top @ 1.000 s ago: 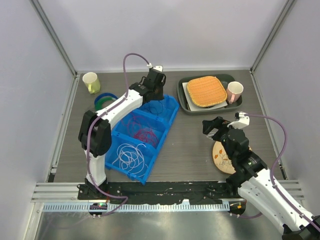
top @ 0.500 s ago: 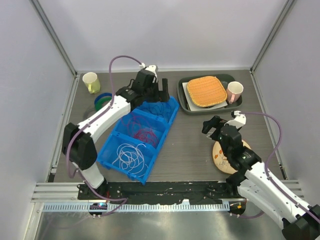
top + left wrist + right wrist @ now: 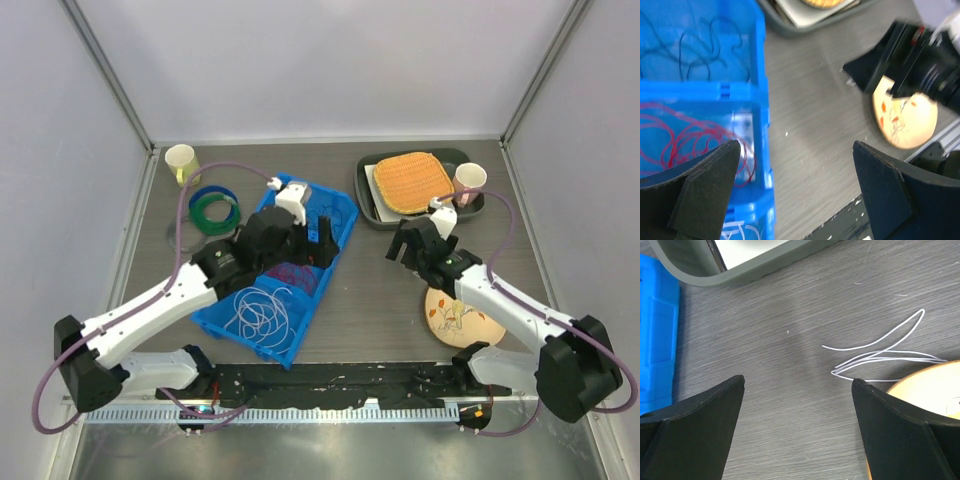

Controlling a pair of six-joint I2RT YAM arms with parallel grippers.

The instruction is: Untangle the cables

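Observation:
A blue bin [image 3: 300, 340] with three compartments holds the cables. White loops [image 3: 258, 310] fill the near compartment, a red cable [image 3: 685, 140] lies in the middle one, and a dark cable [image 3: 705, 45] in the far one. My left gripper [image 3: 318, 248] hovers open over the bin's right edge, and in its own view [image 3: 797, 150] nothing sits between the fingers. My right gripper [image 3: 408, 245] is open above bare table. A loose white cable [image 3: 880, 357] lies just ahead of the right gripper [image 3: 797, 385], beside the wooden plate [image 3: 925, 390].
A dark tray [image 3: 368, 205] with an orange cloth [image 3: 412, 182] stands at the back right, a pink cup [image 3: 468, 181] at its corner. A pale cup [image 3: 182, 162] and blue and green coiled rings [image 3: 213, 207] sit at the back left. The wooden plate [image 3: 462, 320] lies under the right arm.
My left gripper opened over the far compartment, then pulled back toward me and to the bin's right edge. My right arm lowered its gripper toward the table, over almost the same spot.

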